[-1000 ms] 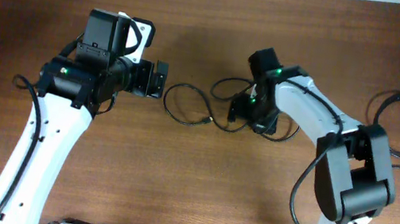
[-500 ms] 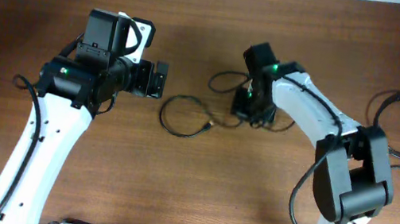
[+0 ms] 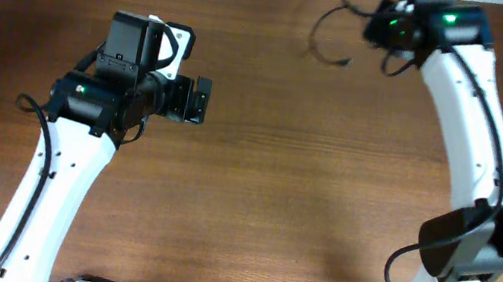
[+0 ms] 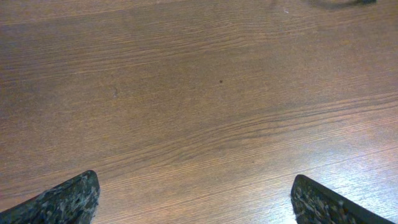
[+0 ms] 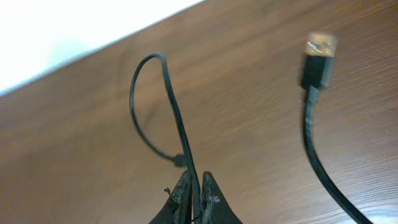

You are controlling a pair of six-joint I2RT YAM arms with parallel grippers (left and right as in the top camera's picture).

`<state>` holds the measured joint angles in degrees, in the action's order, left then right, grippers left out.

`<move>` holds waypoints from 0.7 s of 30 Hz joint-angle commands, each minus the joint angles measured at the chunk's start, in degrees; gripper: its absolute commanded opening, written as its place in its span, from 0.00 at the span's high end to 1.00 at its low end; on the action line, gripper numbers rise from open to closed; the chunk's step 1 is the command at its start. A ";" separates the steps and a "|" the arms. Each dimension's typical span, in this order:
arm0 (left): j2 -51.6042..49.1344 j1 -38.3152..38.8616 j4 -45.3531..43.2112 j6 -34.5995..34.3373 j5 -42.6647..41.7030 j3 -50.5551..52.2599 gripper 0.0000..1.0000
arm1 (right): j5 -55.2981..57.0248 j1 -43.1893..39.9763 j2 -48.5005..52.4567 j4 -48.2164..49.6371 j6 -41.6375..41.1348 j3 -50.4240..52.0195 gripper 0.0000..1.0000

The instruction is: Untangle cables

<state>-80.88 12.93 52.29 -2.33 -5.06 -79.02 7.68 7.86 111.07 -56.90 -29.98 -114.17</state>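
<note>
One cord shows in the right wrist view: the right tool point(image 5: 194, 190) has its jaws pinched together on one thin strand of the cables point(image 5: 179, 124), which rises from the tips into a narrow loop. The cord's other end, with a plug point(image 5: 317, 71), hangs at the right of that frame; whether it is also caught in the grip cannot be told. In the overhead view this bundle sits at the top edge, right of centre, and seems to be held off the counter point(image 3: 250, 212). To do this well, I would draw the pinched strand away slowly and watch whether the plugged end slides free or drags along, since a quick pull could tighten any knot. The left tool point(image 3: 199, 100), at left of centre, stands wide apart over bare wood, well apart from the cables; it would need to come in and pin the other end.
</note>
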 commanded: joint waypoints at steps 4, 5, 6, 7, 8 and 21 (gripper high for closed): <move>0.87 -0.35 -0.11 1.09 0.39 -0.52 0.01 | 6.49 -10.27 -1.20 2.64 0.13 -1.29 0.96; 0.87 -0.35 -0.11 1.09 0.39 -0.52 0.01 | 6.49 -11.82 -1.20 3.63 0.13 -1.29 0.96; 0.87 -0.35 -0.11 1.09 0.39 -0.52 0.01 | 6.47 -13.35 -1.16 4.59 0.15 -1.29 0.96; 0.87 -0.35 -0.11 1.09 0.39 -0.52 0.01 | 6.47 -14.91 -1.16 5.49 0.15 -1.29 0.96; 0.87 -0.35 -0.11 1.09 0.39 -0.52 0.01 | 6.49 -16.11 -1.16 6.25 0.17 -1.29 0.96; 0.87 -0.35 -0.11 1.09 0.39 -0.52 0.01 | -12.20 -33.90 6.51 12.33 11.37 -1.22 0.96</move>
<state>-80.88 12.93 52.31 -2.33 -5.06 -79.02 4.34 -22.24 113.12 -45.01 -20.51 -114.41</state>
